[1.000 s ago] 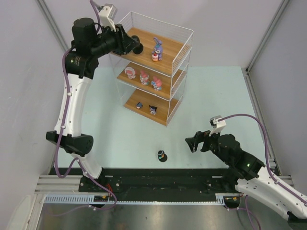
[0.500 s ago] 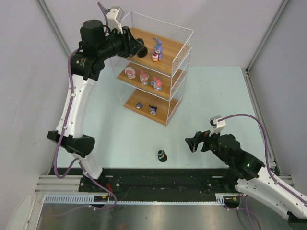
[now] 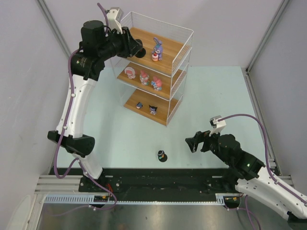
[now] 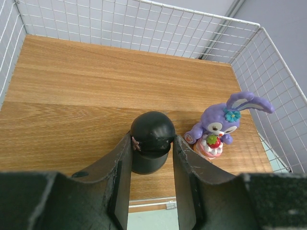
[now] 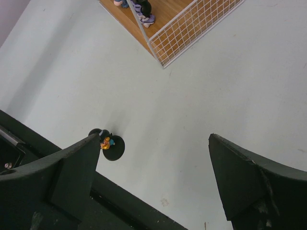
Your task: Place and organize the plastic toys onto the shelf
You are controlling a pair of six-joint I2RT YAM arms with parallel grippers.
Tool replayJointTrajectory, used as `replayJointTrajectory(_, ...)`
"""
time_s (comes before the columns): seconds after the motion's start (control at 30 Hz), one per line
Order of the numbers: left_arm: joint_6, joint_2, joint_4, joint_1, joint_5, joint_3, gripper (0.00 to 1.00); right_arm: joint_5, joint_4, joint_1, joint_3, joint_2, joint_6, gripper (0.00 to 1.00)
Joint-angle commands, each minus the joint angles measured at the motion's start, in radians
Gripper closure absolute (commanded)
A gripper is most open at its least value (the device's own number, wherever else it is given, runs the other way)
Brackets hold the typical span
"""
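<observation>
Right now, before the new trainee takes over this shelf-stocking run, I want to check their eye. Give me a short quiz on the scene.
1. True or false: the left gripper holds a dark toy over the top board of the shelf.
2. How many toys stand on the middle board?
3. The right gripper is: A open, B shut on a toy.
Key: 1 true; 2 three; 3 A.

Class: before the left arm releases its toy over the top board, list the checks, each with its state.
1. Left gripper shut on black toy: ok.
2. Toy above top board: ok.
3. Toy's base touching board: cannot tell.
4. Toy apart from purple bunny: ok.
5. Right gripper open, away from shelf: ok.
6. All toys shelved: not ok; one figurine on table.
</observation>
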Motion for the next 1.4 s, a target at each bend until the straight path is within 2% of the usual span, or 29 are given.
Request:
replayJointTrajectory(0.0,-0.015,-0.001,-0.006,-0.010,-0.010,0.011,0.97,-0.005,0.013,-0.005,0.035,-0.011,-0.013,0.00)
replayJointTrajectory(0.23,-0.012,0.003,-0.002,-0.013,-0.010,0.010,0.85,-0.002,0.013,-0.005,0.035,-0.009,-0.014,0.00)
replayJointTrajectory(0.73,-0.009,0.022,-0.005,-0.023,-0.022,0.007,0.71,-0.003,0.011,-0.005,0.035,-0.009,-0.014,0.01)
replayJointTrajectory(1.0,-0.011,0.009,0.007,-0.024,-0.028,-0.019,0.67,-0.002,0.010,-0.005,0.035,-0.009,-0.011,0.00)
replayJointTrajectory(1.37,-0.015,0.000,0.018,-0.024,-0.019,-0.033,0.55,-0.008,0.008,-0.005,0.035,-0.012,-0.010,0.00)
